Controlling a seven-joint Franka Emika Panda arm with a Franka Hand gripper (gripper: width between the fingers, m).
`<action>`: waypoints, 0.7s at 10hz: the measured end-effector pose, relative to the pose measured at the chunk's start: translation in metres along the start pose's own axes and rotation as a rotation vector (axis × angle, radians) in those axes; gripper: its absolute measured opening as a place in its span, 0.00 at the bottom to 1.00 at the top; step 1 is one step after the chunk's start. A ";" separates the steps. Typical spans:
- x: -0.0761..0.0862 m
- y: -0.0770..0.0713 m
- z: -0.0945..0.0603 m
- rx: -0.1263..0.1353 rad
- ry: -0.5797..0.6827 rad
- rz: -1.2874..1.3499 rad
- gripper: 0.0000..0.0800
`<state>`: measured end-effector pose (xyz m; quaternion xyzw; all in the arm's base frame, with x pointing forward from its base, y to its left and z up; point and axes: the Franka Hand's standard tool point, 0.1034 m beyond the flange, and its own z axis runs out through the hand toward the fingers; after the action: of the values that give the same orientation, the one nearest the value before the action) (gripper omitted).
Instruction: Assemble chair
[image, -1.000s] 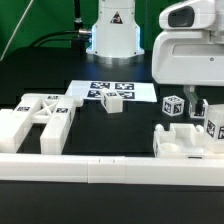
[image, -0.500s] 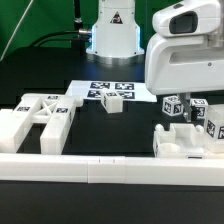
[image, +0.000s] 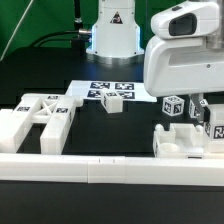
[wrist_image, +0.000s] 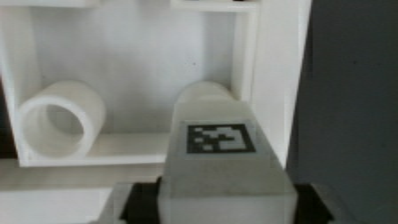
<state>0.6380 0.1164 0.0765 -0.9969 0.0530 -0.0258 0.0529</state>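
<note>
In the wrist view a white square leg (wrist_image: 222, 140) with a black-and-white tag fills the space between my jaws, and my gripper (wrist_image: 222, 205) is shut on it. Behind the leg lies a white chair panel (wrist_image: 107, 60) with a round peg hole. In the exterior view my gripper (image: 203, 108) hangs under the big white wrist housing (image: 185, 50) at the exterior view's right, over a white part with raised walls. A tagged cube (image: 175, 105) stands just beside it. The gripped leg shows upright at the right edge there.
A white X-braced panel (image: 40, 115) lies at the exterior view's left. A small tagged cube (image: 112, 100) sits by the marker board (image: 110, 88). A long white border rail (image: 100, 170) runs along the front. The robot base (image: 112, 30) stands at the back.
The wrist housing shifted toward the exterior view's left and settled over the right-hand parts. The jaws, wide a second ago, have closed on the white leg.
</note>
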 end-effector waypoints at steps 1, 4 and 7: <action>0.000 -0.001 0.000 -0.004 0.006 0.143 0.36; 0.003 0.002 0.000 0.015 0.033 0.420 0.36; 0.003 0.002 0.000 0.018 0.032 0.590 0.36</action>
<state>0.6412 0.1143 0.0762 -0.9374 0.3410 -0.0256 0.0663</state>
